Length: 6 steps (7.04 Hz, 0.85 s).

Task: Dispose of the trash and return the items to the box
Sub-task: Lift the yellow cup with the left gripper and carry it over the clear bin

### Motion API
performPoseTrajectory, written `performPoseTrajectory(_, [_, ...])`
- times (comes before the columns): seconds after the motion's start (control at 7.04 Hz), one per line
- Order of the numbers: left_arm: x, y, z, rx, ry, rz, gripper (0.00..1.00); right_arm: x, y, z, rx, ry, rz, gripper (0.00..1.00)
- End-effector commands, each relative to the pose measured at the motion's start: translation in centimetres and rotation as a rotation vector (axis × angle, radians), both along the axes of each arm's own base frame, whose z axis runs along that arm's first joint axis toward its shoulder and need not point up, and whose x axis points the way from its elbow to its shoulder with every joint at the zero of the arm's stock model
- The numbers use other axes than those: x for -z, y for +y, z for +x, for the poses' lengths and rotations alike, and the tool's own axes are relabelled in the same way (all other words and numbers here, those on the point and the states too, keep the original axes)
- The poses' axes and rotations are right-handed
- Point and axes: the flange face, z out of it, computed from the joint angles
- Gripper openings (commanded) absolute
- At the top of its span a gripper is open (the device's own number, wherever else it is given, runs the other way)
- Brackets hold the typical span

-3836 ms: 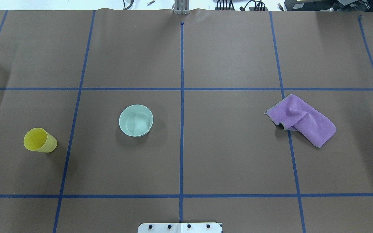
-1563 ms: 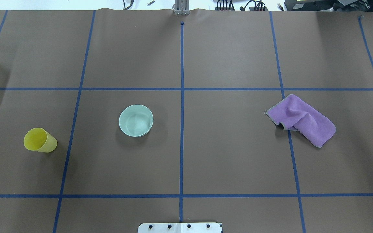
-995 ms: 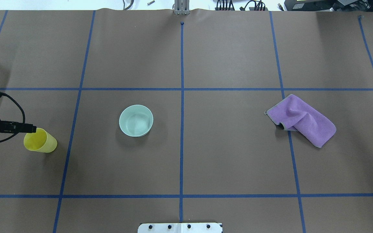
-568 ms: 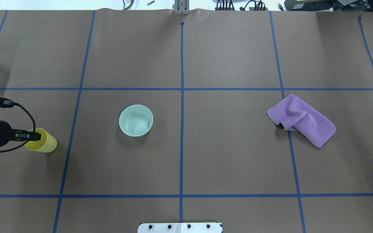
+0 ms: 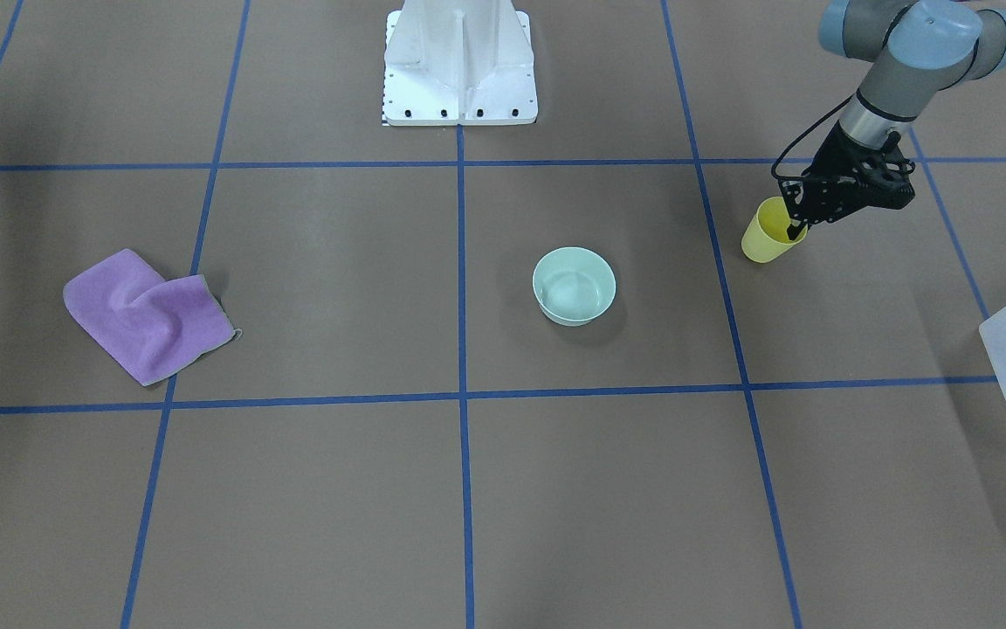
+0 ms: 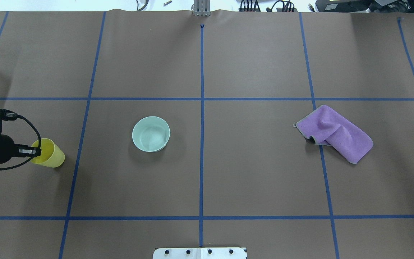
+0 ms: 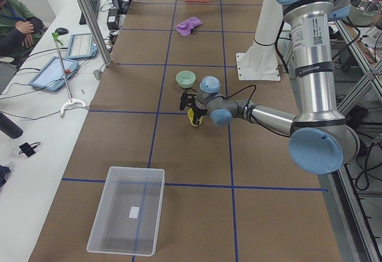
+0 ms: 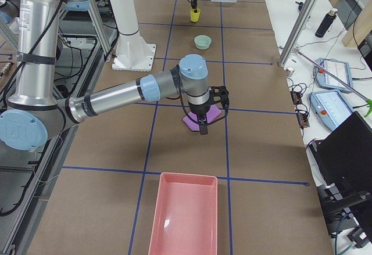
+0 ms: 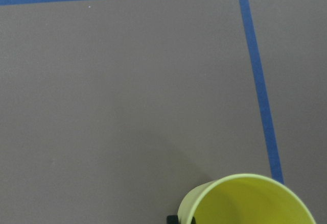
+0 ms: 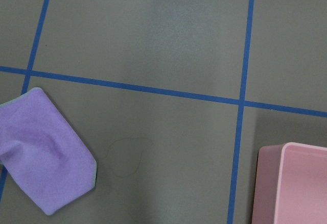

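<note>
One finger of the left claw point(image 5: 793, 231) has entered the small yellow tapered plastic cup point(image 5: 763, 245), nudging it sideways. The claw is pinching the rim, and a lift looks near.

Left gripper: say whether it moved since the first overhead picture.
Yes. Left gripper entered from the left edge toward the blue tape line, reaching the yellow cup.

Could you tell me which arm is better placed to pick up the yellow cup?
Left: the left gripper sits at the rim of the yellow cup; the right gripper hangs between the purple cloth and the pink bin, far from it.
</note>
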Motion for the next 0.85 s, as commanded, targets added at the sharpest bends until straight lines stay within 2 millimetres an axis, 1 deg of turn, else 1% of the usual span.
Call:
performPoseTrajectory(0.0, [0.7, -3.3, -8.3, -0.072, 0.038, 0.052, 0.0, 0.2, -0.2, -0.6, 0.013, -0.001, 0.004, 1.0])
performPoseTrajectory(0.14, [-0.4, -5.1, -14.1, -0.104, 0.001, 0.091, 0.0, 0.2, -0.2, -0.8, 0.017, -0.001, 0.005, 1.0])
performPoseTrajectory(0.28, [-1.6, -6.6, -19.4, -0.128, -0.064, 0.132, 0.0, 0.2, -0.2, -0.8, 0.018, -0.001, 0.003, 1.0])
performPoseTrajectory(0.43, [-2.0, -8.4, -23.0, -0.164, -0.127, 0.152, 0.0, 0.1, -0.2, -1.0, 0.021, -0.001, 0.001, 1.0])
performPoseTrajectory(0.57, [-4.1, -11.3, -26.6, -0.199, -0.176, 0.184, 0.0, 0.0, -0.2, -1.0, 0.023, -0.001, -0.002, 1.0])
performPoseTrajectory(0.71, [-7.4, -14.7, -30.5, -0.209, -0.209, 0.211, 0.0, 0.0, -0.3, -1.0, 0.023, -0.001, -0.002, 1.0])
